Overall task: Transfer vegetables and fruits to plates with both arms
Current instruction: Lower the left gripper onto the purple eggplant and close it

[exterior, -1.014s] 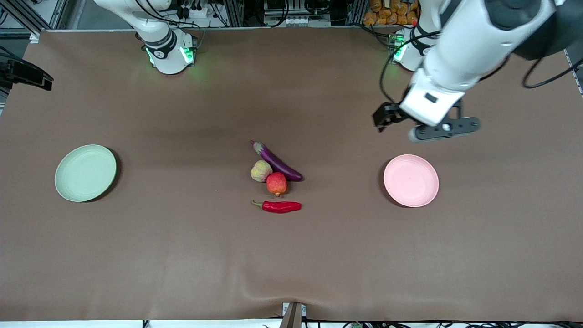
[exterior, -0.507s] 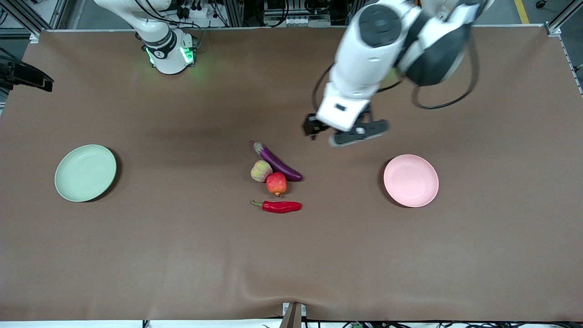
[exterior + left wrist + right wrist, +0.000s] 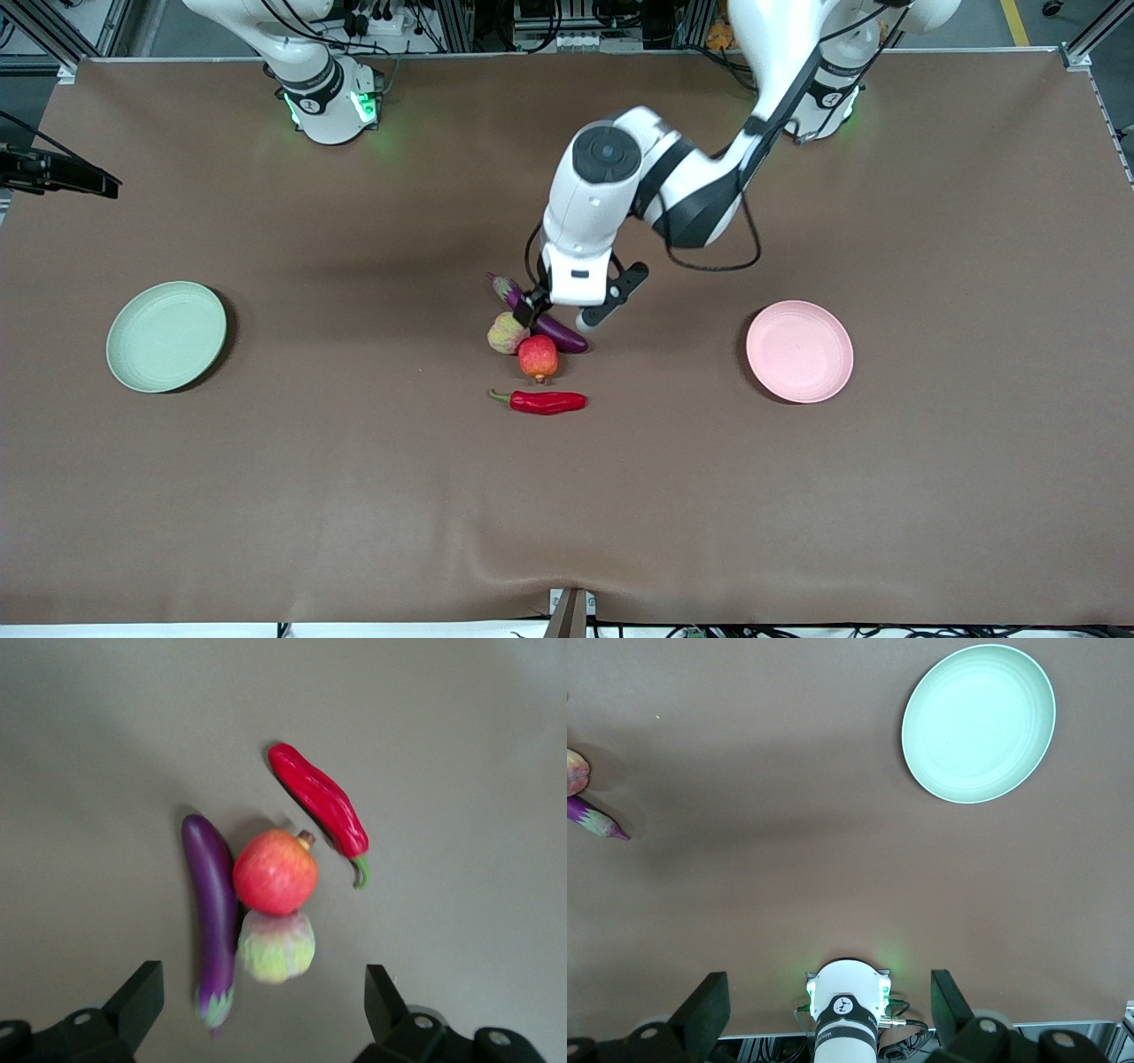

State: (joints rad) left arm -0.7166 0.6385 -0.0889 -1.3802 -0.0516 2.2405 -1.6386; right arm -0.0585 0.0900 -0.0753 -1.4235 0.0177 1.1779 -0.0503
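produce cluster (image 3: 536,341) between two plates (image 3: 166,336)

A wide brown matte cloth (image 3: 354,496) covers the whole table, wrinkled slightly along its edge nearest the front camera. A small grey bracket (image 3: 571,611) pokes up at the middle of that edge. Orange packets (image 3: 719,35), perhaps snack bags, sit among grey aluminium frame rails (image 3: 496,27) past the table's top edge.

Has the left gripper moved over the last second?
Yes. The left gripper, open, has swung from above the pink plate toward the table's middle and now hangs over the eggplant.
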